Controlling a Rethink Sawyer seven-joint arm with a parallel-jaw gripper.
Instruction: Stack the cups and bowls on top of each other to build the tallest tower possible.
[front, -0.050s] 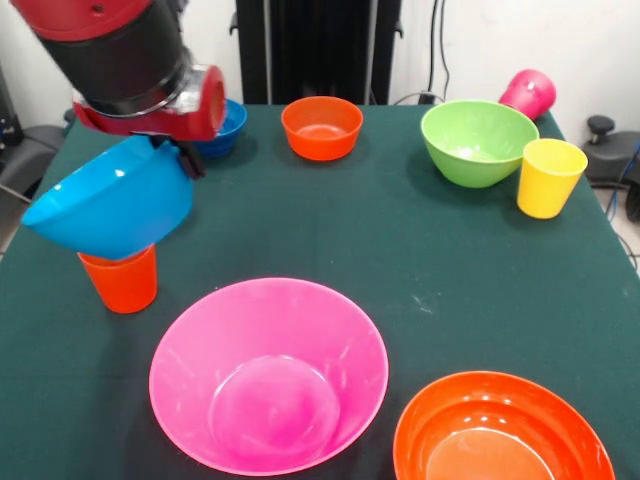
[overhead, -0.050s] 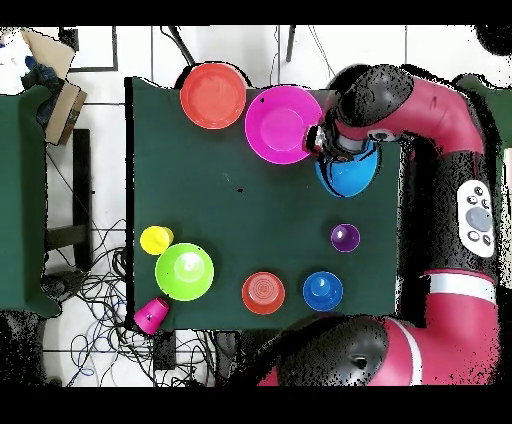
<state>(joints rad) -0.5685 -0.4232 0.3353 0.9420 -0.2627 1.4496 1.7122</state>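
Blue medium bowl (front, -0.050s: 108, 208) hangs tilted in the claw (front, -0.050s: 182, 152), which is clamped on its rim, directly above the upright orange cup (front, -0.050s: 120, 279) on the green bench (front, -0.050s: 400, 250). Pink bowl (front, -0.050s: 268, 374) stands just beside the cup; the lime bowl (front, -0.050s: 478, 141) and yellow cup (front, -0.050s: 548, 177) stand well away from it.

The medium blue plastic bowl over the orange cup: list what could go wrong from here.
1. The medium blue glossy plastic bowl hangs tilted over the small orange plastic cup; set down like this, it may slide off.
2. The cup is far narrower than the bowl, so a sideways nudge could tip it.
3. The very large pink plastic bowl sits close by; a falling blue bowl could strike it.
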